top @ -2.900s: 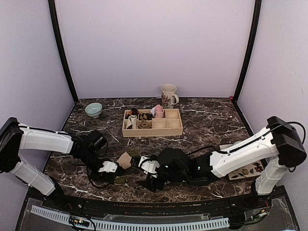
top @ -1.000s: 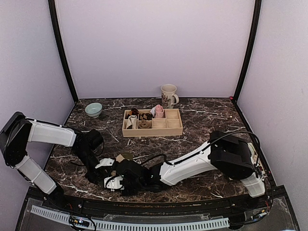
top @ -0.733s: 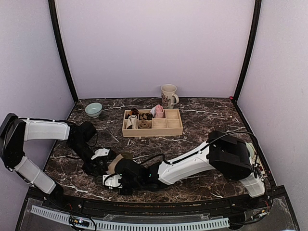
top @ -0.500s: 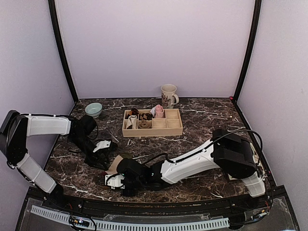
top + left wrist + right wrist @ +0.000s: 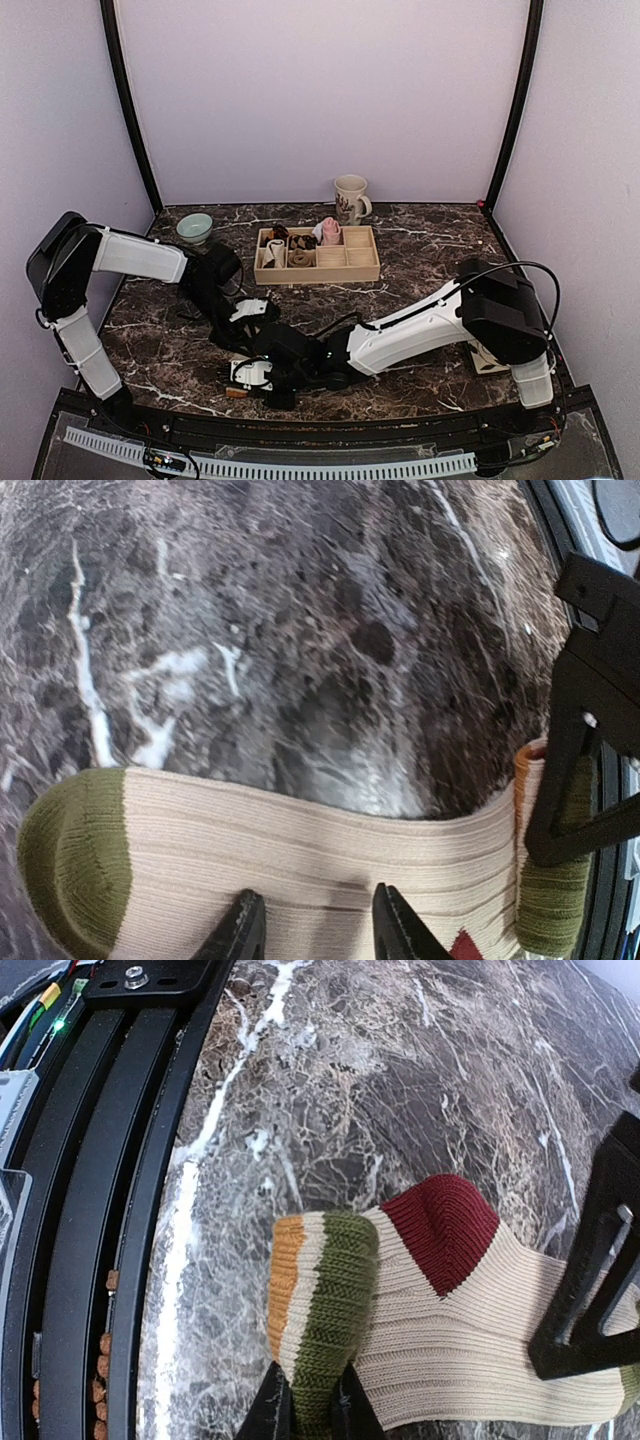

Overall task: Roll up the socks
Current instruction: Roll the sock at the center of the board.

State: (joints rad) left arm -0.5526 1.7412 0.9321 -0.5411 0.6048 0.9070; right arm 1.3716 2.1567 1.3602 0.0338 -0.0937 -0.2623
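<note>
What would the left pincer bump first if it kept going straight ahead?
Most likely the tan sock: the left pincer points right at it, and its tips may be touching it.

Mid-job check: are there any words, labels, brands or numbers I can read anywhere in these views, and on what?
None can be read.
The mug bears a dark picture, too small to show any lettering.
The sock carries only colour bands, with no label in sight.
</note>
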